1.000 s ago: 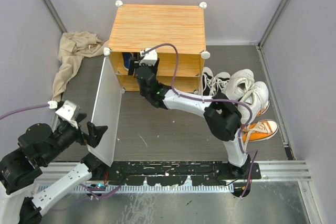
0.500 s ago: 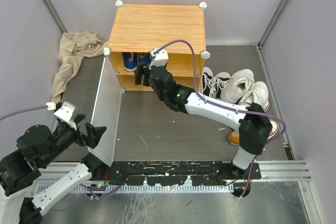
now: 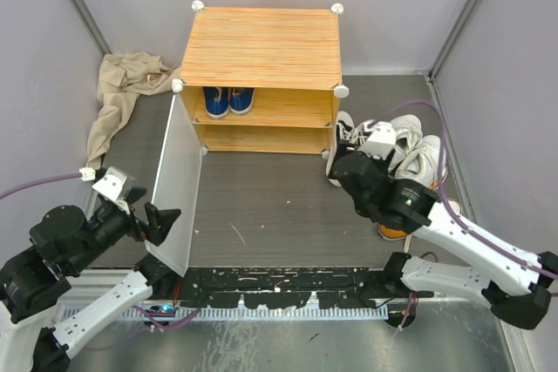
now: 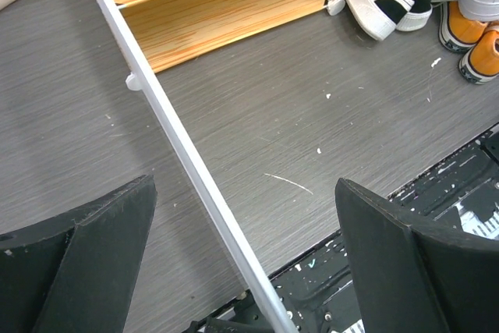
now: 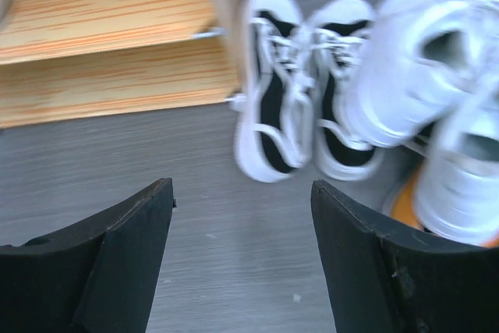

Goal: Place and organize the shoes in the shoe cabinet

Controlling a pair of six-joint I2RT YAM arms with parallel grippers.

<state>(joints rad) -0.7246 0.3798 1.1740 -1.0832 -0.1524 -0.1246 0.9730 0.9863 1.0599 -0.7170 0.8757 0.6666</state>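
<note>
The shoe cabinet [image 3: 261,45] stands at the back with its pale door [image 3: 177,182] swung open. A blue pair [image 3: 228,99] sits on its upper shelf. To the cabinet's right, on the floor, lie black high-tops [image 3: 347,132], white sneakers [image 3: 414,141] and orange ones [image 3: 392,231]. My right gripper [image 3: 340,165] hangs open and empty just in front of the black high-tops [image 5: 300,115]; the view is motion-blurred. My left gripper [image 4: 245,247] is open astride the door's edge [image 4: 187,161], with a gap on both sides.
A crumpled beige cloth [image 3: 122,93] lies left of the cabinet against the wall. Grey walls close in on three sides. The arms' black base rail [image 3: 288,289] runs along the near edge.
My right arm has pulled out of the cabinet and swung right toward the shoes on the floor, leaving the blue pair on the shelf. The left arm has stayed put.
</note>
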